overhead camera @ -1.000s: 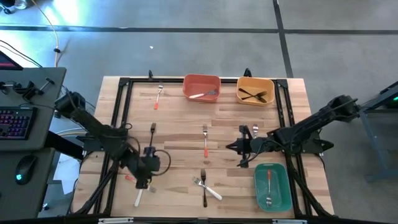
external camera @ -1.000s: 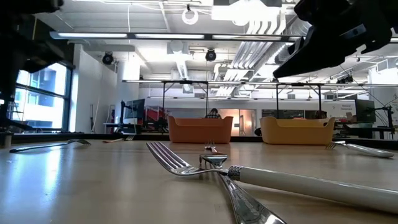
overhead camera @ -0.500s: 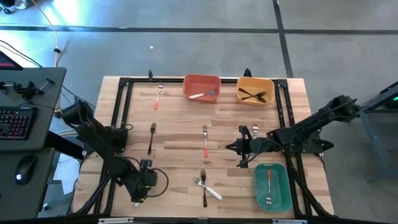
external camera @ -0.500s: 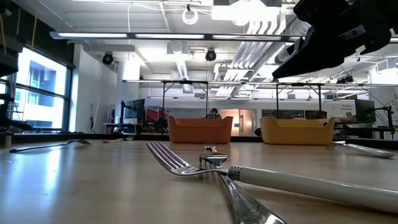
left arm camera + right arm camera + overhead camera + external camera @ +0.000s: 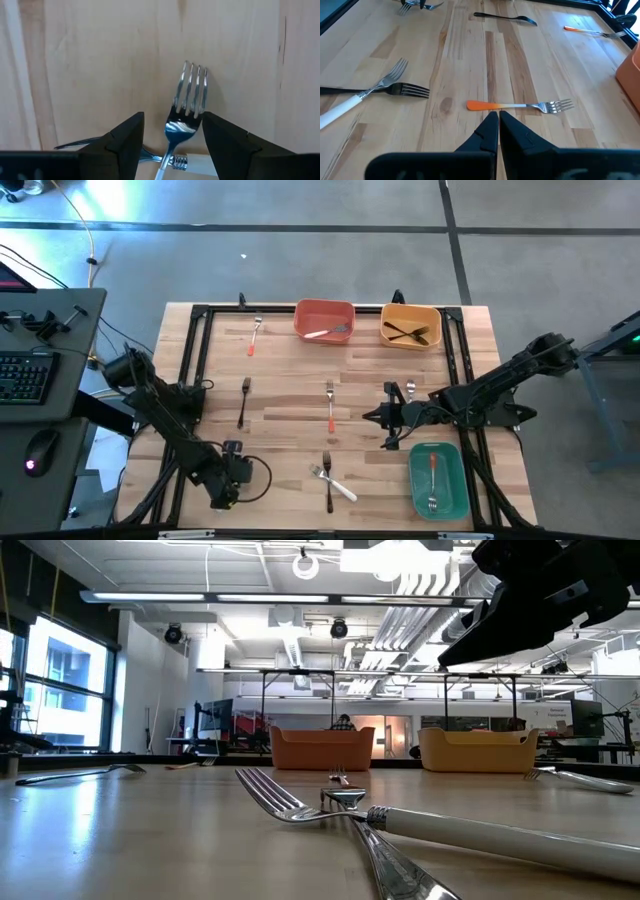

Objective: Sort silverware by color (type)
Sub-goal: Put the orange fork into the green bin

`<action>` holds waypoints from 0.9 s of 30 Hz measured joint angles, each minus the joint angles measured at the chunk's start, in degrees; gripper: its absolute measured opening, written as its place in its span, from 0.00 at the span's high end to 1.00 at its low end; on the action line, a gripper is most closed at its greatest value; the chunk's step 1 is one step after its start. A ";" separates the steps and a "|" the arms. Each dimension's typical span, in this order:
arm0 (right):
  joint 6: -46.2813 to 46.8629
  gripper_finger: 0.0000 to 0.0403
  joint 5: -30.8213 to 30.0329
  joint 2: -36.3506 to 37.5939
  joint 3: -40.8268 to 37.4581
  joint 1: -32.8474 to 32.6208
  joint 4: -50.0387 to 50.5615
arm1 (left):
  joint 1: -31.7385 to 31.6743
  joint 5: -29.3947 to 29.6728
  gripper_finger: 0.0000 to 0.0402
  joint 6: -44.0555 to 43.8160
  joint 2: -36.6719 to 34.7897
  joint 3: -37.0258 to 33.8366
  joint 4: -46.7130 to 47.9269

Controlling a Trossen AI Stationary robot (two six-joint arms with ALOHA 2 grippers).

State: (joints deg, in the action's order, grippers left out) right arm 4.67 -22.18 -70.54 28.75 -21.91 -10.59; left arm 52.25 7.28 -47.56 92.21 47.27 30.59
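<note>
Several forks lie spread over the table; at its centre rests a fork with an orange handle, tines toward 12 o'clock; at about 7 o'clock from it, near the front edge, a white-handled fork crosses a black-handled fork; toward 9 o'clock lies another black-handled fork; toward 11 o'clock, near the far edge, an orange-handled fork; at 3 o'clock one fork lies just beside the right end effector.

Three bins hold more: the red-orange bin at 12 o'clock carries a white-handled fork; the yellow bin at 1 o'clock carries black-handled forks; the green bin at 5 o'clock carries an orange-handled fork.

The left end effector sits low at the table's 7 o'clock corner; its fingers stand apart on either side of a fork head, a small gap showing on each side, so it grips nothing; a second fork's tines show just beside it.

The right end effector hangs at the table's 3 o'clock side, pointing toward the centre fork; its fingers are pressed together and it holds nothing.
</note>
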 joint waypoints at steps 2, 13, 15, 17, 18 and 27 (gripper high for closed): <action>0.00 1.00 0.01 0.00 0.00 -0.02 0.02 | 0.00 -0.71 0.52 1.11 0.45 0.00 0.00; 0.02 1.00 0.01 0.00 0.00 -0.02 0.03 | -0.04 -0.37 0.69 1.80 1.59 0.04 0.48; 0.02 1.00 0.01 0.00 0.00 -0.02 0.02 | -0.08 -0.66 0.76 3.06 1.59 0.04 0.57; 0.02 1.00 0.00 0.00 0.00 -0.02 0.03 | -0.33 -1.28 0.82 3.77 1.59 0.04 0.79; 0.02 1.00 0.01 0.00 0.00 -0.02 0.04 | -0.64 -1.55 0.86 3.99 1.52 0.04 1.22; 0.04 1.00 0.00 0.00 0.00 -0.01 0.18 | -4.22 -2.34 0.99 9.48 -1.98 -0.04 2.60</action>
State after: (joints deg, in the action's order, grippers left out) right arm 4.71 -22.18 -70.54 28.75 -21.92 -10.41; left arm 48.03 4.95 -38.08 90.23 47.22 33.19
